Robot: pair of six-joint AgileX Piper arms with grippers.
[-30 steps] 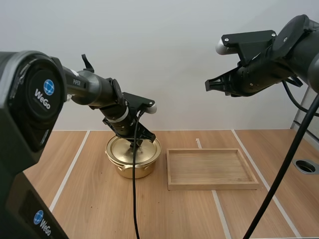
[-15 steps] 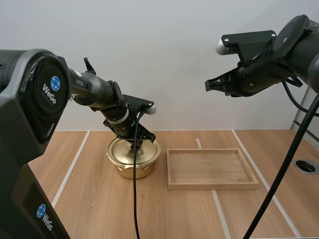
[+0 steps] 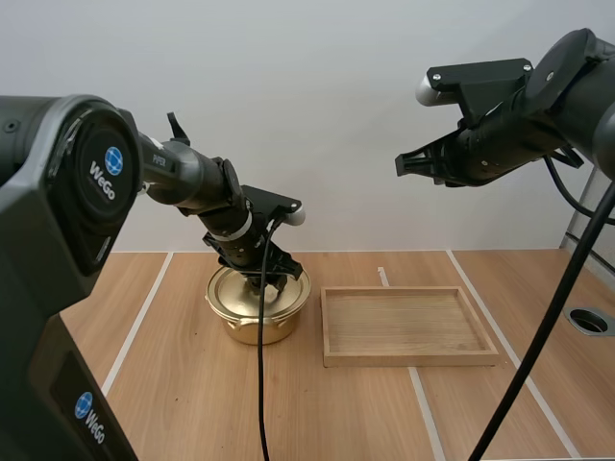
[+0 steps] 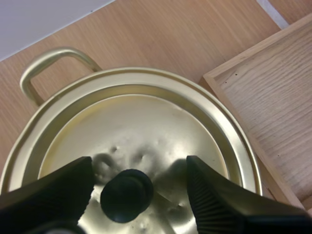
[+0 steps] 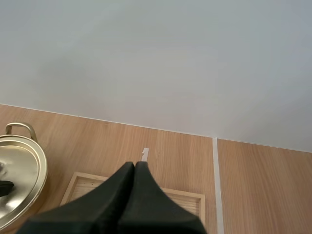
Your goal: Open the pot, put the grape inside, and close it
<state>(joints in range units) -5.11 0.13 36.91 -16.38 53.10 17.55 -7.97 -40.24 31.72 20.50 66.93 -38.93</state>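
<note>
The golden pot (image 3: 258, 317) stands on the table left of the tray, its lid (image 3: 245, 290) seated on it. My left gripper (image 3: 268, 284) hangs low over the lid. In the left wrist view its fingers (image 4: 214, 195) stand wide apart on either side of the lid's black knob (image 4: 126, 194), with a gap on both sides, so my left gripper (image 4: 139, 168) is open. The lid (image 4: 141, 122) sits flat inside the pot's rim. High at the right, my right gripper (image 3: 402, 163) is shut on nothing, and its fingers lie together as one dark wedge (image 5: 135, 168).
An empty wooden tray (image 3: 404, 357) lies right of the pot, its corner (image 4: 273, 97) close to the pot's rim. The right wrist view looks down on the pot's lid (image 5: 19, 175) and the tray's far rim (image 5: 80, 181). A round hole (image 3: 589, 321) sits at the table's right edge.
My left gripper has let go of the lid's knob and its fingers have spread wide. The lid stays on the pot. The right arm has not moved.
</note>
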